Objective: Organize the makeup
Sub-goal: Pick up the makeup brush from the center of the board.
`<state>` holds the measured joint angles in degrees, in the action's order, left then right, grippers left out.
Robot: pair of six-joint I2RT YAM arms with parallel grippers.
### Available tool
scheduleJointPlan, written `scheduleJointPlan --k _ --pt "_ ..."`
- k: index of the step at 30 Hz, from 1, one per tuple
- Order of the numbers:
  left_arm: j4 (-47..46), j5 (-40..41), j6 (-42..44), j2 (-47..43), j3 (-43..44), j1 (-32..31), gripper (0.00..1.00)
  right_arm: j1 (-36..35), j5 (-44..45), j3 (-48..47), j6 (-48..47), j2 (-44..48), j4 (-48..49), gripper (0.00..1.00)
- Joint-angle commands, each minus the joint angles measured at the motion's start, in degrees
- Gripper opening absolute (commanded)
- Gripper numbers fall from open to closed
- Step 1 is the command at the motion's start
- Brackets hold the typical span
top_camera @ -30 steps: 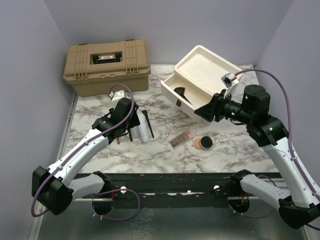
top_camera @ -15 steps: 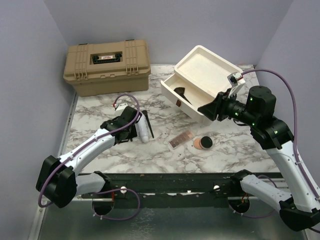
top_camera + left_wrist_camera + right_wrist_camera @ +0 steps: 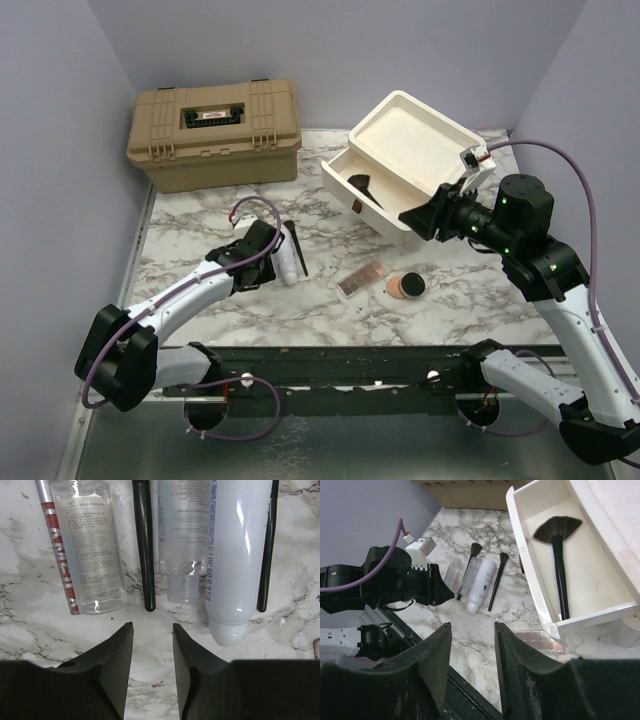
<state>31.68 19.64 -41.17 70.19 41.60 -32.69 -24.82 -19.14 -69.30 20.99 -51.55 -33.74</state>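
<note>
On the left side of the worktop (image 3: 180,220), in a row side by side: slim tube (image 3: 57,550), clear bottle (image 3: 92,545), black brush (image 3: 144,545), second clear bottle (image 3: 180,530), whitish bottle (image 3: 240,555), another black brush (image 3: 267,545). Just short of their near ends, left gripper (image 3: 151,635), apart and empty, lined up with the first brush handle, touching nothing.

Further right, on bare marble: pink palette (image 3: 362,279) and, just beside it, round compact (image 3: 406,286). Behind them, open cream box (image 3: 400,150) with one fan brush (image 3: 557,555) already lying in its tray. Near the box's front edge, right gripper (image 3: 472,635), also apart, holding nothing. At the back left, tan toolbox (image 3: 213,130), shut, well apart from all this.

Looks like the pick-up step for the next piece, most likely that first brush, with most of the makeup not yet stowed. Calls for easing forward until the thin handle sits between the jaws, then pinching without nudging the bottles on either side; round bottles likely to roll if bumped. After that, probably a carry across to the tray beside the fan brush.
</note>
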Motion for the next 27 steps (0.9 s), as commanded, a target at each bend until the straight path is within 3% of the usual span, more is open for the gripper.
scheduleJointPlan --k 1,27 --pt "-2.4 -1.1 -1.3 0.4 -1.8 0.3 0.38 -0.5 1.2 0.2 0.4 -0.1 -1.0 0.46" --pt "-7.8 3.1 0.8 6.7 -3.5 0.3 0.28 -0.5 2.7 2.3 0.4 0.4 -2.0 0.46"
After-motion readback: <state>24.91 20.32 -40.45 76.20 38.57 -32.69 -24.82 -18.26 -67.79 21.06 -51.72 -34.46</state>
